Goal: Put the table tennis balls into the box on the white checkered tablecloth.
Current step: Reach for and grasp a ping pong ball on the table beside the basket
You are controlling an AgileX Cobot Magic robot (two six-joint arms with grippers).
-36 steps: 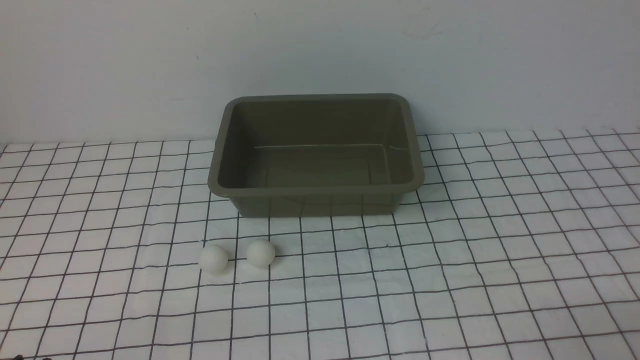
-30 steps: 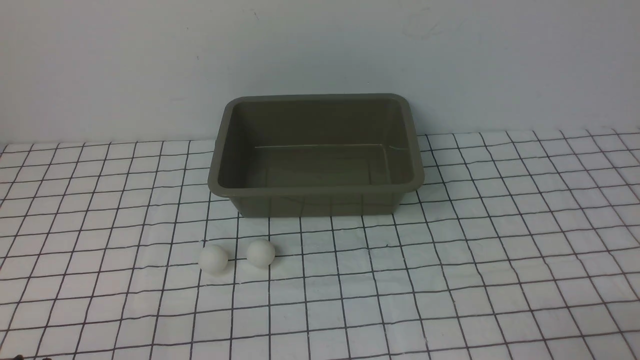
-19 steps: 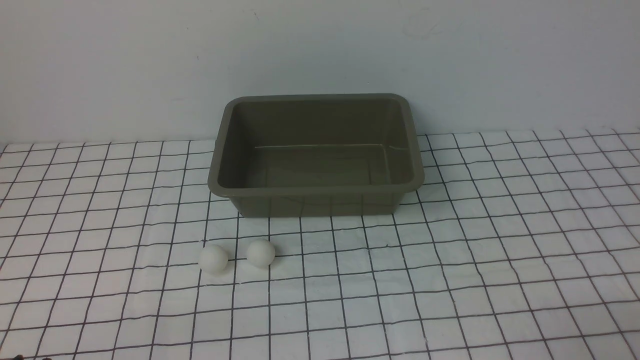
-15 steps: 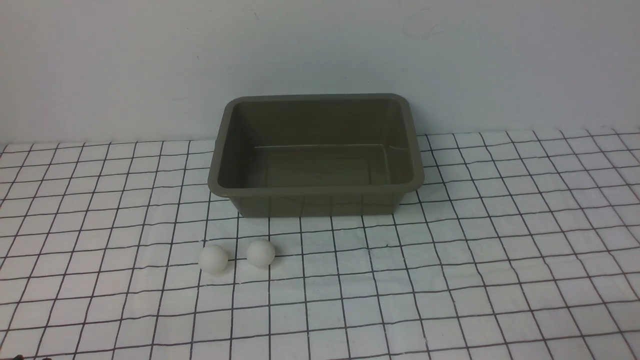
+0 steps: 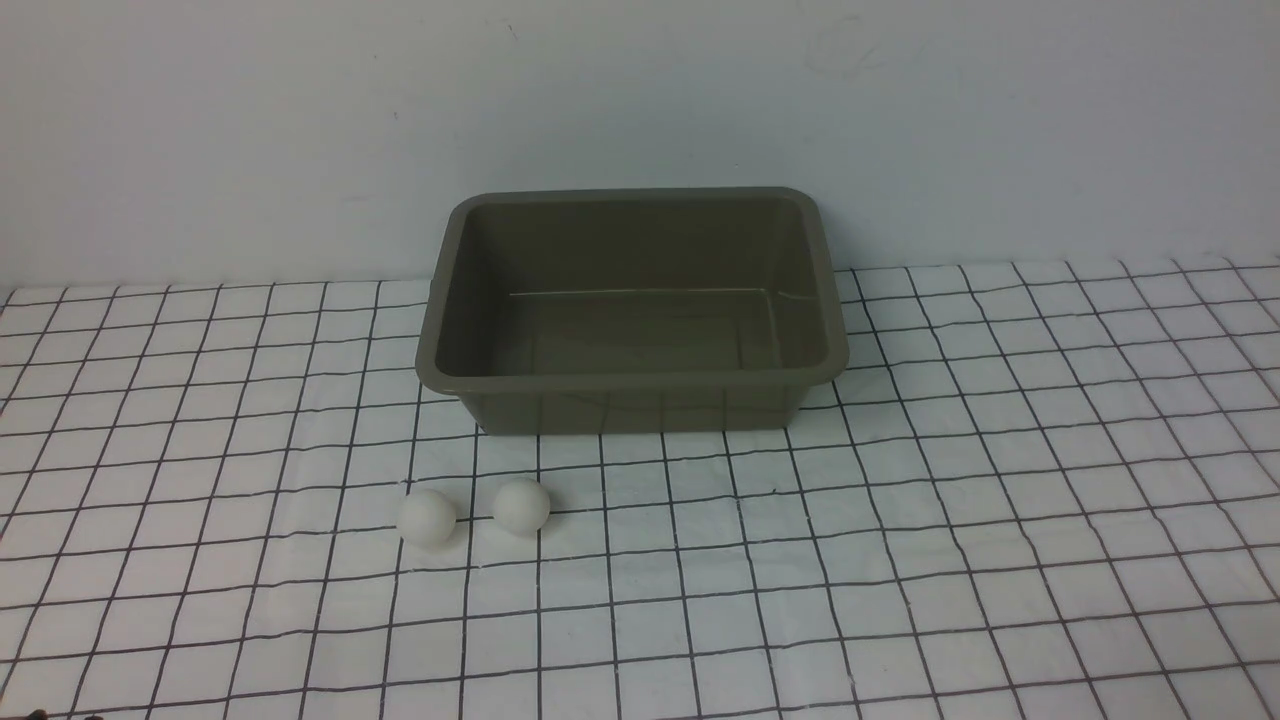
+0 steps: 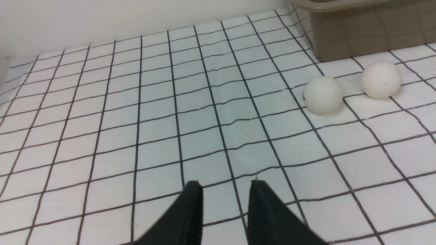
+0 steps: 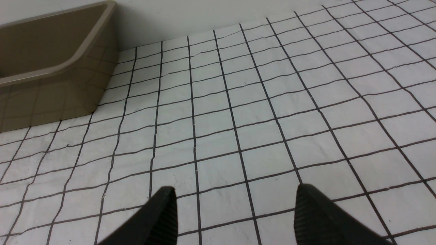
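Sitting just apart on cloth (image 5: 900,500), two balls (image 5: 427,517) (image 5: 521,505) near box (image 5: 640,381) front; L gripper (image 6: 225,185) narrow, R gripper (image 7: 235,190) wide, both empty.

Plain pale grey wall (image 5: 200,120), matte, faintly scuffed, filling the background

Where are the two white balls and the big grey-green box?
Left ball (image 5: 427,517): front view, centre of its visible side.
Right ball (image 5: 521,505): front view, centre of its visible side.
Box (image 5: 640,381): front view, middle of its near rim.
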